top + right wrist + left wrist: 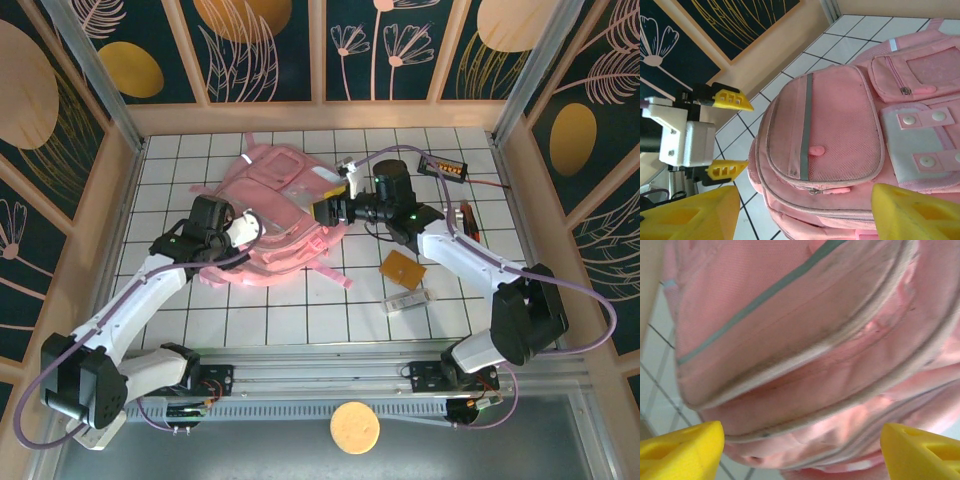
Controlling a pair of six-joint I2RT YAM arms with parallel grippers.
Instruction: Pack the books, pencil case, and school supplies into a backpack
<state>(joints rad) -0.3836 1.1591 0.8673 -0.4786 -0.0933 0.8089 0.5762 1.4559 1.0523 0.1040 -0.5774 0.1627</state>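
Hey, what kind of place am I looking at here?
Probably a robot test cell, not a classroom: a white gridded tabletop boxed in by patterned wall panels, with the left arm and right arm bolted to a rail at its near edge.

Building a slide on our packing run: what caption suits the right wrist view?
Pink backpack front-up on the tiled table, left claw open beside it.

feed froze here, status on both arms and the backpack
Left gripper and right gripper, jaws open, flanking the large soft pink fabric backpack. Zips look shut. Flat orange-brown square book lies out on the tiles.
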